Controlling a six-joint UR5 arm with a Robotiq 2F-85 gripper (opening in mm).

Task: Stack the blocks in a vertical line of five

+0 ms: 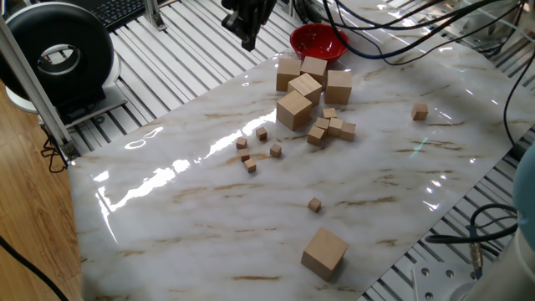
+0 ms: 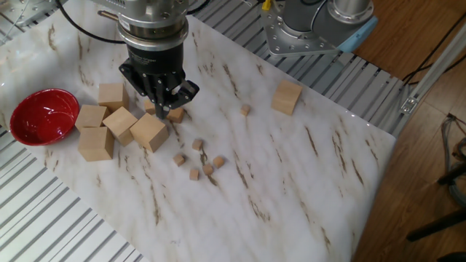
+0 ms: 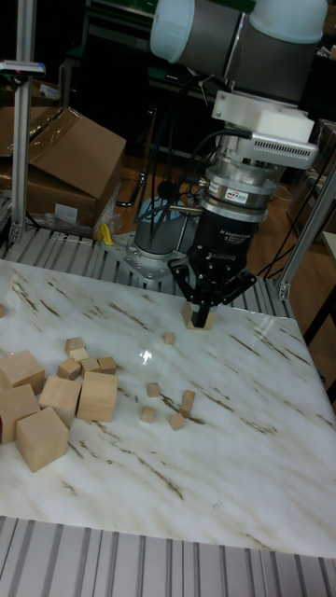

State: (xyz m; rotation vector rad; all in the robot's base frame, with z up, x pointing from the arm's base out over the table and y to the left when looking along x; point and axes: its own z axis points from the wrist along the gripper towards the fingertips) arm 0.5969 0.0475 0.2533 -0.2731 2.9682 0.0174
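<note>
Blocks (image 1: 252, 150) loosely scattered on marble table (image 1: 184, 209), end effector (image 2: 162, 109) above, gripper shut, holding nothing

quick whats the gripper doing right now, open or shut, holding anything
Gripper: hangs above the marble table, over the cube cluster; fingers look drawn close together with no block visible between them, so it is shut and holding nothing.

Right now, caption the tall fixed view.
Gripper hangs above marble table strewn with wooden cubes.

Wooden floor (image 2: 429, 131), cardboard box (image 3: 70, 154), ribbed metal frame (image 1: 201, 58) under marble-patterned tabletop (image 1: 209, 217).
</note>
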